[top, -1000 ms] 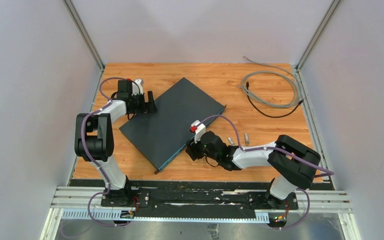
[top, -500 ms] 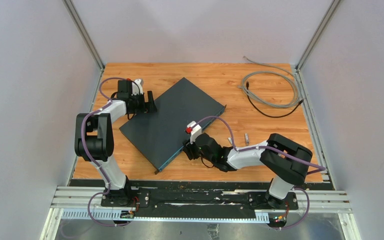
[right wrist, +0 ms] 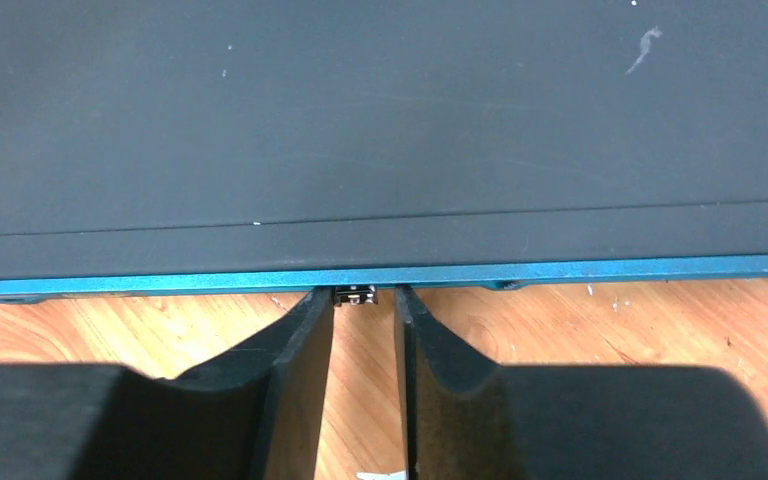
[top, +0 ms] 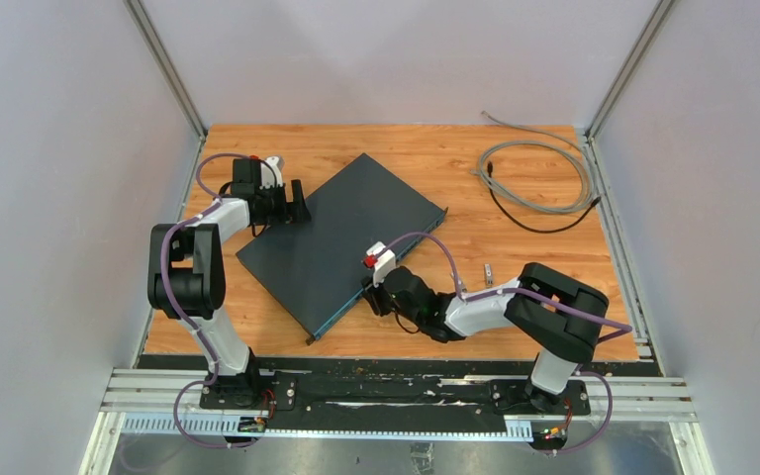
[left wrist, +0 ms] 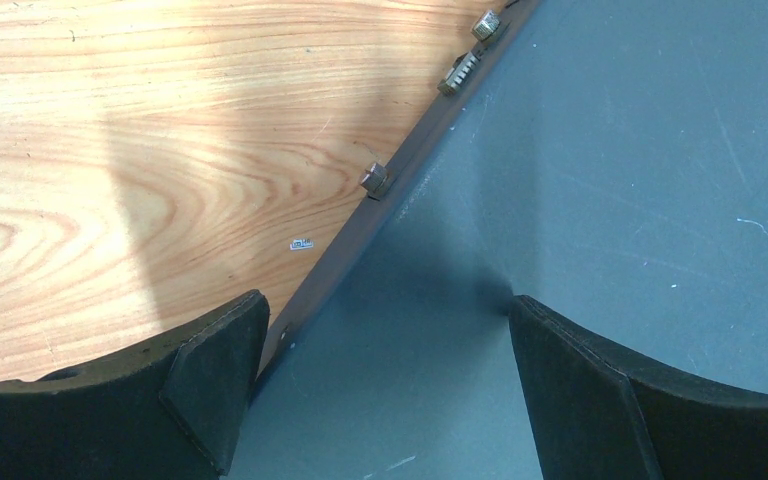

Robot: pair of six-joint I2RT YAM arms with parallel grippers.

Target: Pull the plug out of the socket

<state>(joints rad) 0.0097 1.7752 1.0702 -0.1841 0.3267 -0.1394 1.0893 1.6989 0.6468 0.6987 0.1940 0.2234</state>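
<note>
Your right gripper (right wrist: 364, 312) lies low against the dark switch box (right wrist: 380, 130), fingers (right wrist: 300, 350) drawn to a narrow gap. The tips flank the small plug (right wrist: 356, 296) seated in the teal front edge (right wrist: 160, 284). Whether the pads are pressing on it cannot be told from here.

Expect the plug to be light, hard and slick, with little body to hold. It probably has a latch that resists a straight tug. Take it by its two side faces, as close to the socket as the tips will reach, and draw it toward 6 o'clock in the wrist view, square to the edge. A skewed pull risks snapping a brittle clip or slipping off.

The plug shows only as a short metallic stub, pale against the teal strip. No cable can be seen trailing from it.

Seen from above, it sits at about 5 o'clock on the box. Your left gripper (left wrist: 385, 320) is at about 10 o'clock on the far side, spread wide across the box's rear edge and holding nothing. It looks placed to brace a box that may slide on the wooden table (top: 554, 257). A coiled grey cable (top: 532, 145) lies at 2 o'clock, well apart.
</note>
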